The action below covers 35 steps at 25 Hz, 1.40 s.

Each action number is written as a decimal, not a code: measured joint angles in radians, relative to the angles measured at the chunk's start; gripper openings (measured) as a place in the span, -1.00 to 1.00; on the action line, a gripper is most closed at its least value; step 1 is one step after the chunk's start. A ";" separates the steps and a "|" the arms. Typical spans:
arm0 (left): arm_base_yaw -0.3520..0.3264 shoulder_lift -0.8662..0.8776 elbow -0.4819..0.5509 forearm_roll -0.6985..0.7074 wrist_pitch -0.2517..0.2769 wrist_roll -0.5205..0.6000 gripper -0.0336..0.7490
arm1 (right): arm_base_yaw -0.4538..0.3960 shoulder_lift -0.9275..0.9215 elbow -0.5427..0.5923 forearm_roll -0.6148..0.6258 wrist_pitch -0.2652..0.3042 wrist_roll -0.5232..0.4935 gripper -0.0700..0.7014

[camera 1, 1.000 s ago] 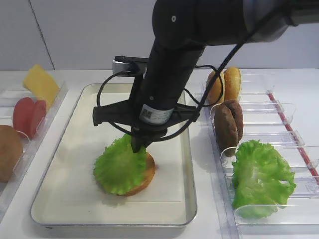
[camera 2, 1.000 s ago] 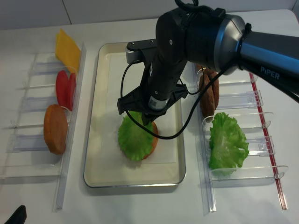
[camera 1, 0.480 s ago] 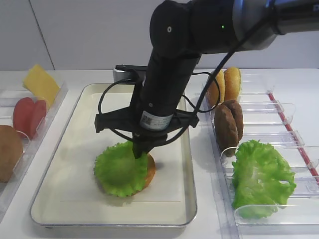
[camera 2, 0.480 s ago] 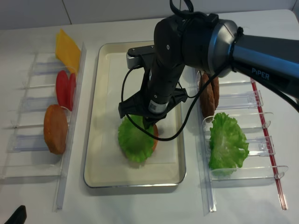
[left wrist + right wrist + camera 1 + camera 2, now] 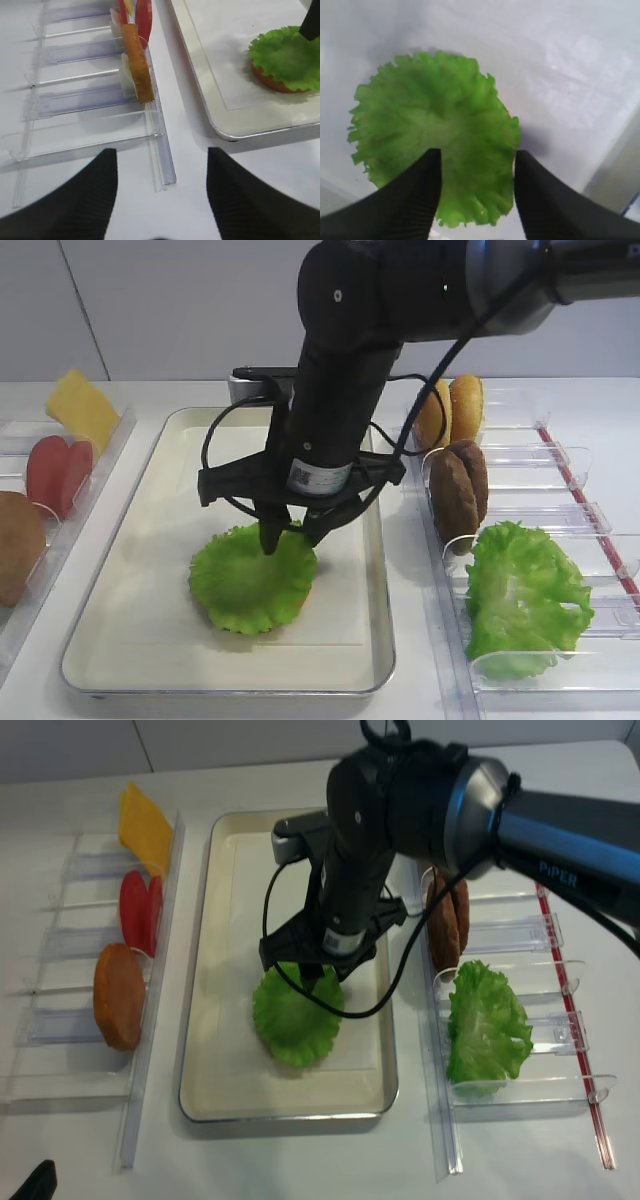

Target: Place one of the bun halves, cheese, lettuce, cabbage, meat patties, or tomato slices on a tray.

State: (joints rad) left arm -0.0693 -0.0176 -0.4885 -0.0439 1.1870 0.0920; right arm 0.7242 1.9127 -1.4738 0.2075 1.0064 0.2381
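The lettuce (image 5: 252,580) (image 5: 295,1020) (image 5: 435,130) lies flat on a bun half (image 5: 272,85) in the near part of the cream tray (image 5: 120,540) (image 5: 225,1050), covering nearly all of it. My right gripper (image 5: 290,540) (image 5: 300,982) (image 5: 476,155) hangs just above the leaf's far right edge. It is open, its black fingers wide apart, with nothing between them. My left gripper (image 5: 161,155) is open over bare white table, near the end of the left clear rack.
The left rack (image 5: 165,165) holds the cheese (image 5: 80,410), tomato slices (image 5: 58,472) and a bun half (image 5: 18,545). The right rack holds two bun halves (image 5: 450,410), meat patties (image 5: 458,490) and the cabbage (image 5: 525,595), a big ruffled bunch. The right arm stands over the tray's middle.
The right gripper has opened and let go of the lettuce. The leaf, tilted before, now lies flat over the bun half. The left arm has not visibly moved.
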 joint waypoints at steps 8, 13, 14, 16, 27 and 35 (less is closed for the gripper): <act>0.000 0.000 0.000 0.000 0.000 0.000 0.08 | 0.000 0.000 -0.160 -0.102 0.202 0.007 0.35; 0.000 0.000 0.000 0.000 0.000 0.000 0.08 | 0.000 -0.014 -0.196 -0.159 0.218 0.005 0.35; 0.000 0.000 0.000 0.000 0.000 0.000 0.08 | 0.000 -0.027 -0.196 -0.164 0.220 0.004 0.35; 0.000 0.000 0.000 0.000 0.000 0.000 0.08 | 0.000 -0.056 -0.196 -0.195 0.224 0.003 0.35; 0.000 0.000 0.000 0.000 0.000 0.000 0.08 | 0.000 -0.404 -0.099 -0.242 0.231 -0.036 0.35; 0.000 0.000 0.000 0.000 0.000 0.000 0.08 | 0.000 -0.877 0.284 -0.243 0.248 -0.040 0.35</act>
State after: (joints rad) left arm -0.0693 -0.0176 -0.4885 -0.0439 1.1870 0.0920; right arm 0.7242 1.0361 -1.1899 -0.0354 1.2539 0.1979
